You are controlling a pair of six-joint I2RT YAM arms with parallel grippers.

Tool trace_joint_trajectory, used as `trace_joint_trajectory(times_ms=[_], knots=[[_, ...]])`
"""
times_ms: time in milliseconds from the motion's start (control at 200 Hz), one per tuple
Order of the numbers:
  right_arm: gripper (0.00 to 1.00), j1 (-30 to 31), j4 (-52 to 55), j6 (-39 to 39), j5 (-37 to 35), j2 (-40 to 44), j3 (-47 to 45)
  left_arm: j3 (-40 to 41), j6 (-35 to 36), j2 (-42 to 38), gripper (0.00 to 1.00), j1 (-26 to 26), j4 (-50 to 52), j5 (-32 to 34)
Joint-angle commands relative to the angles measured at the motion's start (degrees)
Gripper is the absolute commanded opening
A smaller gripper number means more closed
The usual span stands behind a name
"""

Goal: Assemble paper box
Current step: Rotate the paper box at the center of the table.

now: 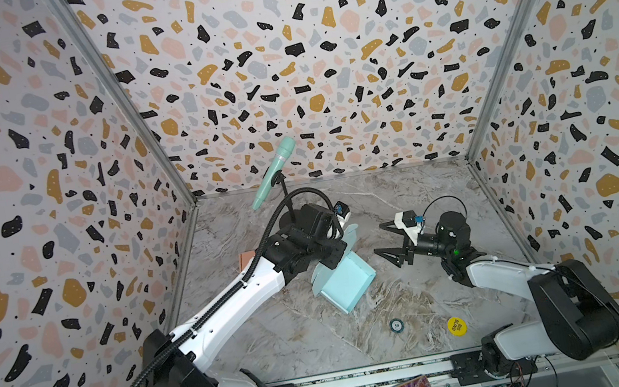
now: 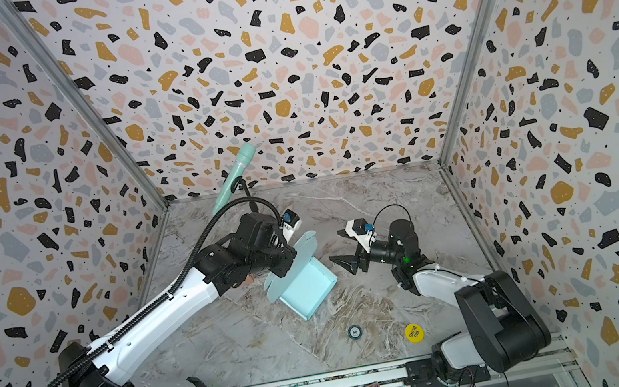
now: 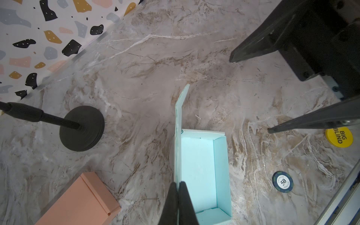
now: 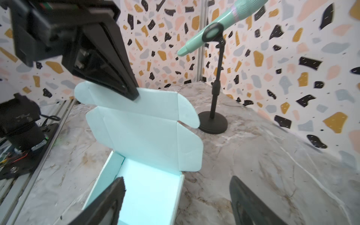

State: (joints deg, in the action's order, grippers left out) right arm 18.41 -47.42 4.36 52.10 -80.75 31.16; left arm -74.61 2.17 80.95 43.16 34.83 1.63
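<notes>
- Left claw [image 3: 178, 187], low centre of its wrist view, pinches the upright lid [image 3: 178, 136] of the box [image 1: 349, 281].
- Right claw [image 1: 384, 239] gapes, just right of the box at frame centre.
- Mic stand [image 1: 290, 214] behind.

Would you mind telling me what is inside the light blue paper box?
The paper box looks empty: only its bare floor and walls show. The left end effector, shut on the raised lid, hides a sliver.
</notes>
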Motion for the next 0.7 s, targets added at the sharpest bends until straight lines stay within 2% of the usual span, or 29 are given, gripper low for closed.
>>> trace_joint_trajectory(times_ms=[0,75,235,461,696], knots=[[0.83,1.31,3.39,5.73,2.99,-2.01,5.1,0.21,2.11,-0.86,0.0,-0.18,0.68,-1.67],[0.82,2.31,5.19,7.88,1.43,-4.84,7.19,0.32,2.23,-0.77,0.0,-0.18,0.35,-2.46],[0.79,3.22,4.77,7.3,1.62,-10.19,11.1,0.24,2.81,-0.23,0.0,-0.23,0.5,-3.82],[0.72,5.88,11.25,11.57,0.42,-15.13,16.39,1.74,2.94,-0.5,0.0,-0.19,-0.73,-4.2],[0.54,6.96,15.0,14.62,0.55,-16.55,17.38,1.96,3.01,0.02,0.0,-0.18,-1.04,-4.28]])
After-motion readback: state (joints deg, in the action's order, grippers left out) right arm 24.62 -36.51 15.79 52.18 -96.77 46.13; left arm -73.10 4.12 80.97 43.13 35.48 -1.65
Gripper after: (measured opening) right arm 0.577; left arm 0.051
